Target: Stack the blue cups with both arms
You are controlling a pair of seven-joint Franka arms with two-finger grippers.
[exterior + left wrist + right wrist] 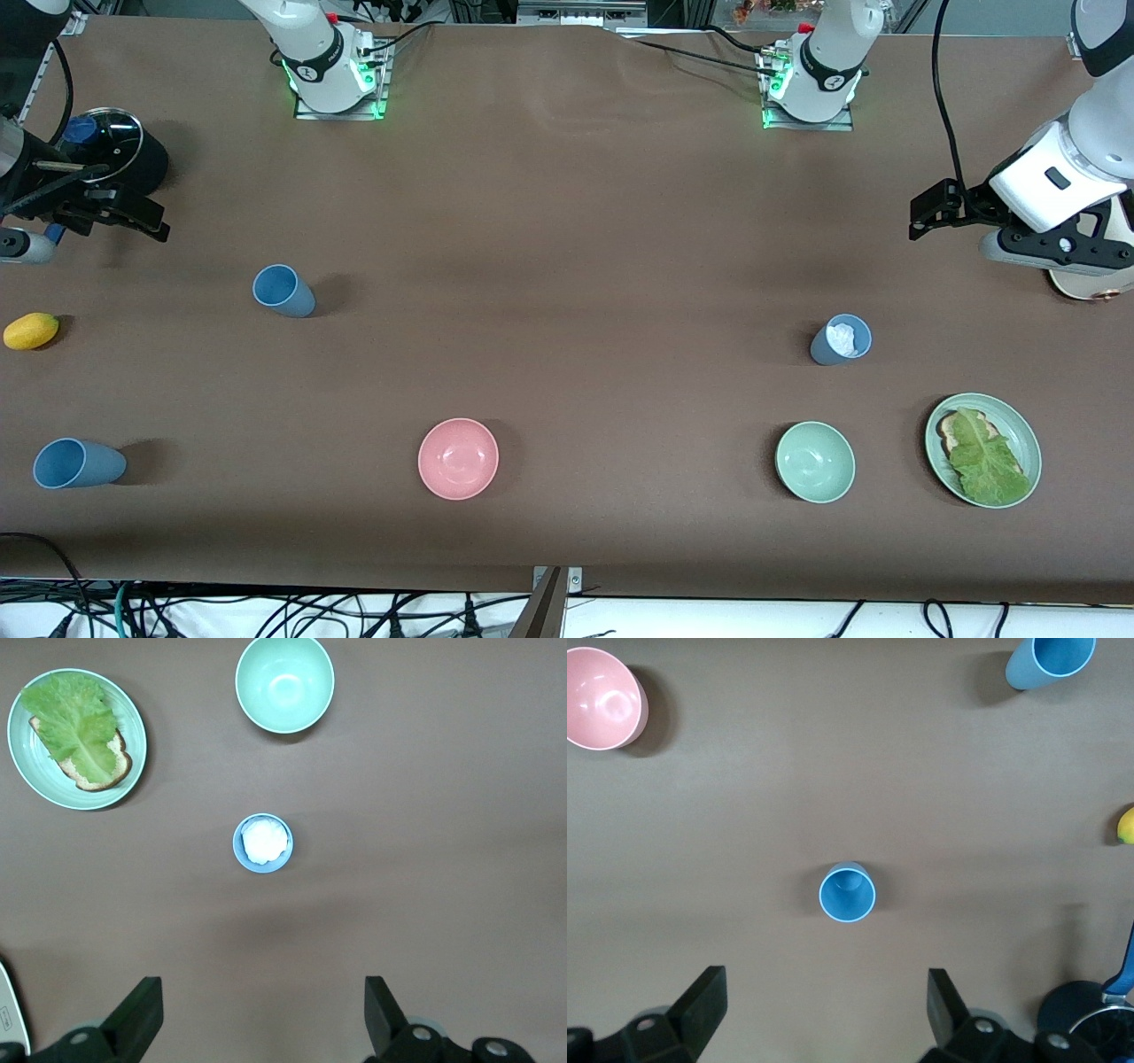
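A sky blue cup [283, 291] stands toward the right arm's end of the table and also shows in the right wrist view [847, 892]. A second sky blue cup [78, 463] stands nearer the front camera [1050, 662]. A duller grey-blue cup [840, 339] with something white and crumpled inside stands toward the left arm's end [263, 842]. My right gripper [146, 221] [824, 1010] is open and empty, up in the air short of the first cup. My left gripper [921, 217] [263, 1019] is open and empty, up in the air short of the grey-blue cup.
A pink bowl [458, 458], a pale green bowl [815, 462] and a green plate [1019, 425] with bread and lettuce lie near the front edge. A yellow lemon [31, 330] and a black lidded pot [120, 151] are at the right arm's end.
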